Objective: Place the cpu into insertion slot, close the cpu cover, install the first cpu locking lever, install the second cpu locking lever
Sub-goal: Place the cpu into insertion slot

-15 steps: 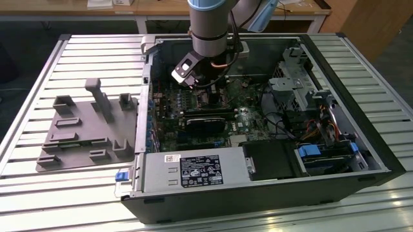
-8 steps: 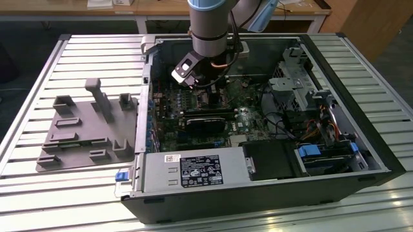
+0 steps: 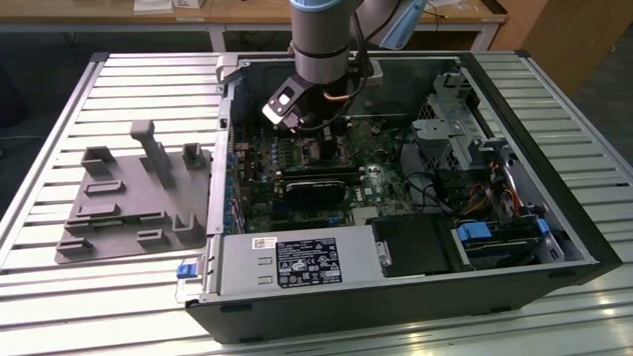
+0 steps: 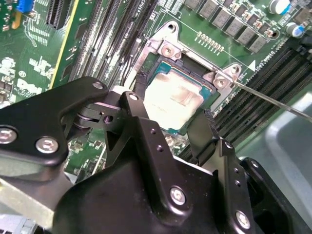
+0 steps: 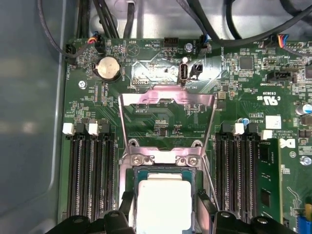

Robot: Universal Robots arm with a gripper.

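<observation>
I see the cpu (image 5: 162, 204) lying flat in the motherboard's (image 5: 243, 92) socket, with the cpu cover (image 5: 165, 95) swung up open at its hinge end. My hand (image 4: 167, 108) hangs close over the chip. Its fingers (image 4: 141, 126) are spread wider than the chip, one on either side, and grip nothing. The open computer case (image 3: 583, 245) sits on the slatted worktop (image 3: 59, 111).

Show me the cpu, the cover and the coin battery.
cpu (image 5: 162, 204): first wrist view, middle of its metal top.
cover (image 5: 168, 95): first wrist view, end bar of its frame.
coin battery (image 5: 108, 67): first wrist view, centre of its face.

Open computer case (image 3: 396, 304) on slatted table (image 3: 89, 311); grey moulded fixture (image 3: 129, 208) beside it, exterior view's left.
</observation>
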